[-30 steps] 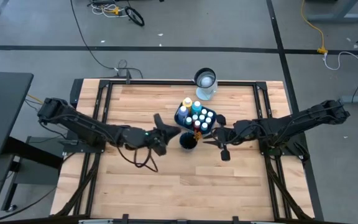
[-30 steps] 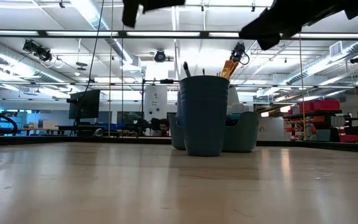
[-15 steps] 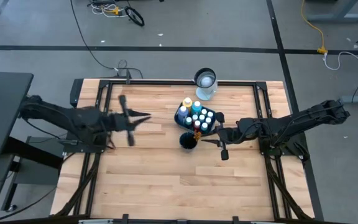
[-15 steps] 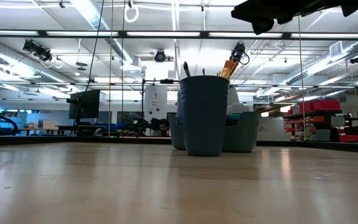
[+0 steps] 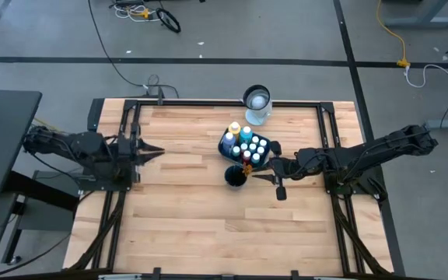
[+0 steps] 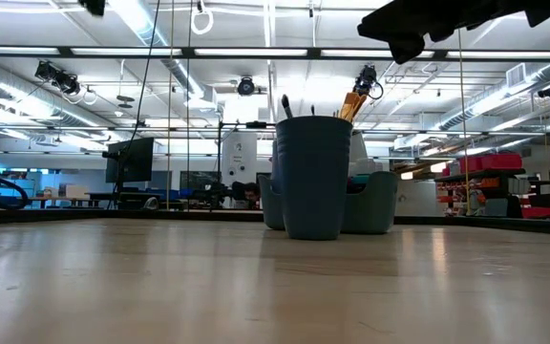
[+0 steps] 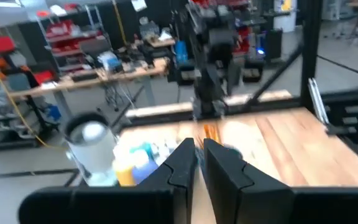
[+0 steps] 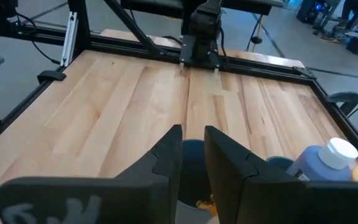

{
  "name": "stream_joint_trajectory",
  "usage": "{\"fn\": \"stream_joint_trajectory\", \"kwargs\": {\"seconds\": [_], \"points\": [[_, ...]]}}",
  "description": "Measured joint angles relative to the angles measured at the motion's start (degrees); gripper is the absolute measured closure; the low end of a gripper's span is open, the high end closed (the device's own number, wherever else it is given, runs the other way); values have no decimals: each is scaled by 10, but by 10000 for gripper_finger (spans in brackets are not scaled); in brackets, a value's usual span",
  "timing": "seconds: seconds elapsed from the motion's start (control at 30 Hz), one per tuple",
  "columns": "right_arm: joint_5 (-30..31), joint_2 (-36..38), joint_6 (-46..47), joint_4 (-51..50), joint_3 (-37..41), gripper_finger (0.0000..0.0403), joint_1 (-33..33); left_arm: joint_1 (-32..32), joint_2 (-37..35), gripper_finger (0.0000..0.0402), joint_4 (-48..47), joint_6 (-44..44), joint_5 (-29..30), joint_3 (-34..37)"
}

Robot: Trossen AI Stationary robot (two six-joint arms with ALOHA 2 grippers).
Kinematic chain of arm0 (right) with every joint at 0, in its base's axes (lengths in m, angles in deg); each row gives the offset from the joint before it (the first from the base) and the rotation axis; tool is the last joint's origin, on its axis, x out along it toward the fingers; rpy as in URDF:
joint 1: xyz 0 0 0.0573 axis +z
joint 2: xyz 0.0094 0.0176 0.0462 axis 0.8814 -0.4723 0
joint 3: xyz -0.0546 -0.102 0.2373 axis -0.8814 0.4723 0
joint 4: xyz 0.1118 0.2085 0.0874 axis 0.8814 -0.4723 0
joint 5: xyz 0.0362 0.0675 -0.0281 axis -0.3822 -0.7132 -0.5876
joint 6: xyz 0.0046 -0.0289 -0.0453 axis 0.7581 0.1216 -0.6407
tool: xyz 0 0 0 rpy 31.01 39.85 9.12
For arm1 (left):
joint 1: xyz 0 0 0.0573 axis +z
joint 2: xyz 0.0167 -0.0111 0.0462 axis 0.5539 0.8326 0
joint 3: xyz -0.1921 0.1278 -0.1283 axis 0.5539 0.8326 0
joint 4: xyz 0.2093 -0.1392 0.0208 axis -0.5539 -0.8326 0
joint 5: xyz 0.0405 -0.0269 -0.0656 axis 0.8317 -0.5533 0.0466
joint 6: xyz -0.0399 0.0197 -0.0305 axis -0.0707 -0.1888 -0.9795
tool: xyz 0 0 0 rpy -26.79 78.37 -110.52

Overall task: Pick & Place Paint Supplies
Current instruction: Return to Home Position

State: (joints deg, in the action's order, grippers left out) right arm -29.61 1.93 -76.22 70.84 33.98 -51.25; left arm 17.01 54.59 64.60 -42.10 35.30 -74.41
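Observation:
A dark cup (image 5: 236,176) stands on the wooden table and holds thin brushes (image 6: 286,105). Just behind it, a blue holder (image 5: 243,145) carries the small capped paint bottles and a taller yellow bottle (image 5: 234,130). My right gripper (image 5: 257,172) hovers beside the cup on its right, above rim height. Its fingers are open by a narrow gap, and the cup (image 8: 191,158) shows between them. My left gripper (image 5: 155,150) is slightly open and empty. It hangs over the table's left part, far from the supplies.
A clear glass jar (image 5: 257,105) stands at the table's far edge, behind the holder. A black frame rail (image 5: 208,102) runs around the table. Bare wood (image 5: 208,225) lies on the near side of the cup and between the left gripper and the cup.
My left arm has drawn back from beside the cup toward the table's left edge, and it has left the low view. My right gripper has stayed beside the cup. The cup, holder and bottles have not moved.

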Motion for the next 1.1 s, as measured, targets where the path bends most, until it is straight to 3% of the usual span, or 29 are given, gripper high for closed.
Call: {"fn": "stream_joint_trajectory", "kwargs": {"seconds": [0.27,0.5,0.83,1.1], "points": [[0,0,-1,45,0,331,0,0,-39,360,28,-32,-3,146],[0,0,46,59,0,331,0,0,-39,361,244,-13,-5,251],[-6,1,61,85,0,331,0,0,-92,361,282,25,8,257],[-30,18,28,112,0,331,0,0,-187,361,209,30,-1,257]]}}
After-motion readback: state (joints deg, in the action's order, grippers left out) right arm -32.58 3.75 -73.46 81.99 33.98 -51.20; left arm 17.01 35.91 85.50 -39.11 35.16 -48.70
